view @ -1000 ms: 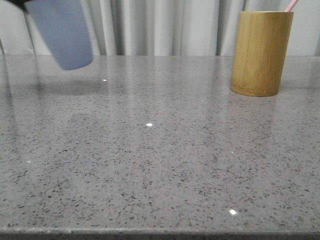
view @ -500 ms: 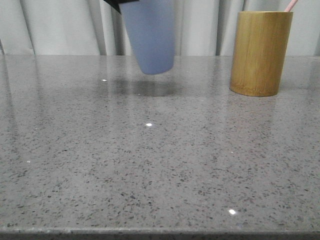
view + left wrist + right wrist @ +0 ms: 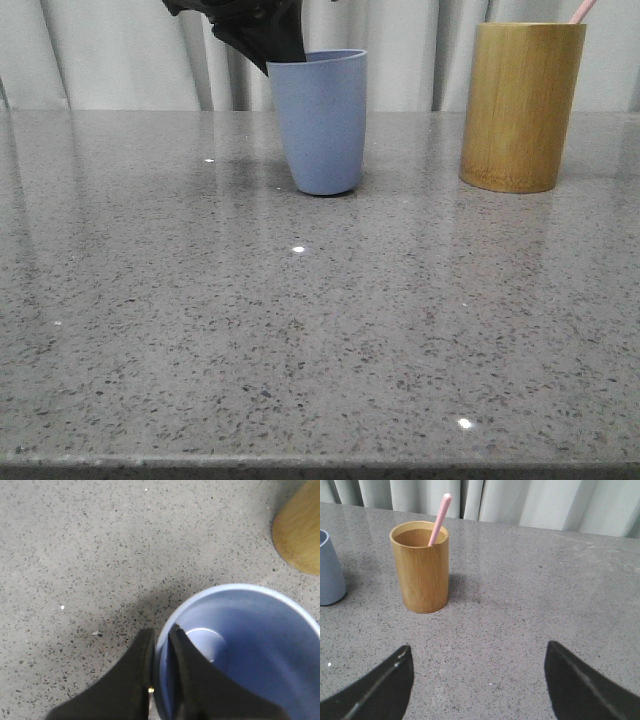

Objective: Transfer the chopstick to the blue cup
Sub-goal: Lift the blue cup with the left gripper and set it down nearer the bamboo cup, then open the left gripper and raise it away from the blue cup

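Note:
The blue cup (image 3: 320, 120) stands upright on the grey stone table, left of the bamboo holder (image 3: 522, 105). My left gripper (image 3: 268, 48) is shut on the cup's left rim, one finger inside and one outside; the left wrist view shows this grip (image 3: 161, 636) and the cup's empty inside (image 3: 240, 650). A pale pink chopstick (image 3: 439, 519) stands tilted in the bamboo holder (image 3: 421, 567); its tip shows in the front view (image 3: 582, 10). My right gripper (image 3: 477, 652) is open and empty, above bare table well short of the holder. The blue cup's edge shows there too (image 3: 329, 575).
The grey speckled table (image 3: 300, 330) reaches to the front edge. Pale curtains (image 3: 120, 50) hang behind the table's far edge.
My left gripper carried the blue cup from the far left, tilted in the air, rightward and down. The cup now stands upright on the table near the bamboo holder.

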